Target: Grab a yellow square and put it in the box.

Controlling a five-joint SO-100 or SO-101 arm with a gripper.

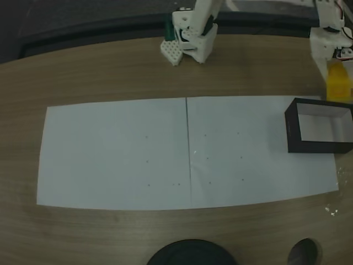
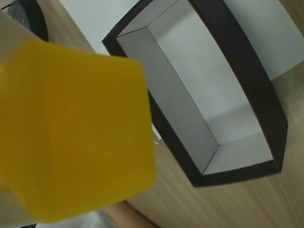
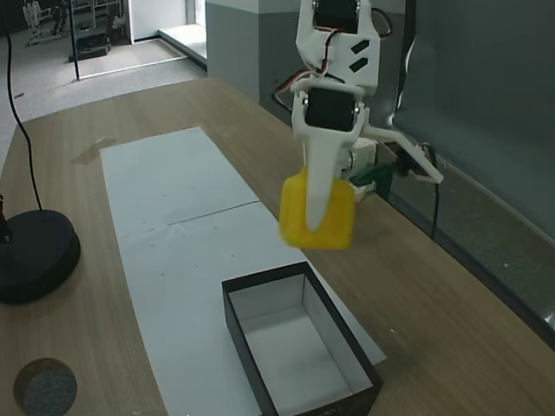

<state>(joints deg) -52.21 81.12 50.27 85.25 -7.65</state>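
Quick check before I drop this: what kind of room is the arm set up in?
Probably a lab or workshop: a wooden table with white paper sheets, a round black stand base with a cable, and equipment on an open floor behind.

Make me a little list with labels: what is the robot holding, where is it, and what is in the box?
holding: the gripper is shut on the yellow square
where: up in the air, above the table, near the box but not inside
box: open on top, nothing in it
under the box: white paper
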